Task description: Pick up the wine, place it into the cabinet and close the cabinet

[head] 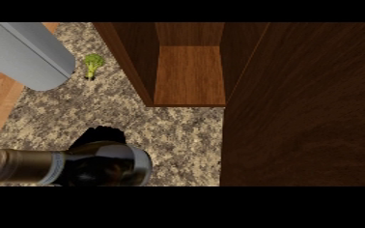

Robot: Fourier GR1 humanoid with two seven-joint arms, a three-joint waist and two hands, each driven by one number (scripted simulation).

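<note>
At the top of my head view stands the open dark wooden cabinet (189, 77). Its single compartment has a lighter brown floor and nothing in it that I can see. Its door (292, 106), a broad slab of dark grained wood, is swung out and fills the right side of the view.

The speckled beige and brown stone counter (178, 130) runs beneath everything. A small green broccoli floret (92, 65) lies on it left of the cabinet, near a smooth grey cylindrical object (32, 53) that stands in the upper left corner.

The dark glass wine bottle (85, 166) sits at the lower left, very close to my camera, above the counter and short of the cabinet. Its long axis runs left to right, with a tan label band at the left edge and the rounded glossy end toward the right. A black hand (100, 135) shows just behind the bottle, touching it; I cannot tell how its fingers are set or which hand it is.
</note>
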